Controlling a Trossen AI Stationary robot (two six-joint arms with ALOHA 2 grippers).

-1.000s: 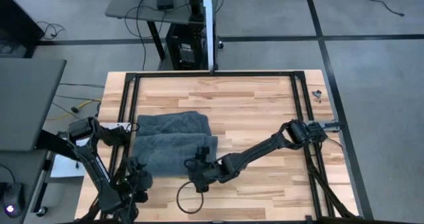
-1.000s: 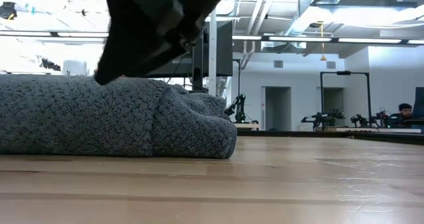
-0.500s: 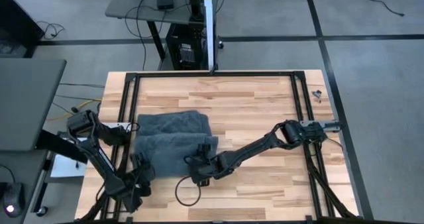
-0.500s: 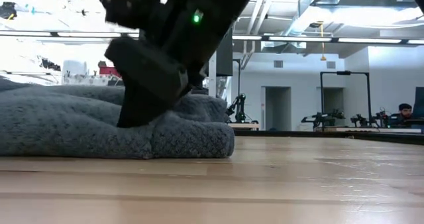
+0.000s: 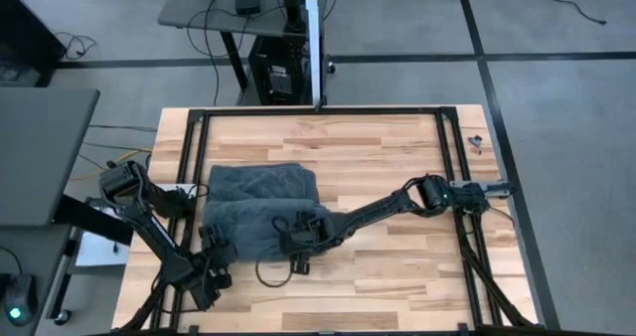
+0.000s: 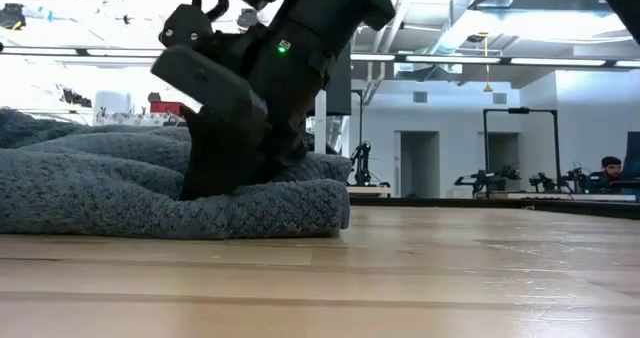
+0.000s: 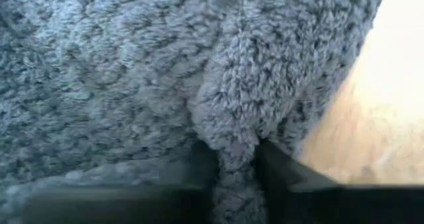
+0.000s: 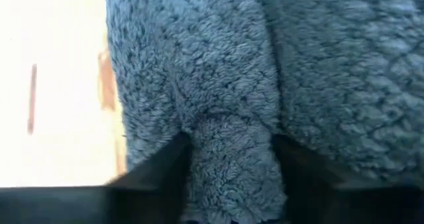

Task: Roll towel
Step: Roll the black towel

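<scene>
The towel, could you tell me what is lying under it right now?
The towel lies folded on the wooden table. Whatever else might sit beneath it is covered. Both the left gripper and the right gripper are closing on folds at its near edge.

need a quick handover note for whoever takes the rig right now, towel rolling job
Left gripper: closing on a pinch of the towel at its near left corner.
Right gripper: closing on a thicker fold at the near right corner.
Towel: folded flat on the left half of the table, near edge being pinched at both ends.
Under way: both grips closing.
Left: no roll formed yet; likely lift the near edge and roll it away.
</scene>
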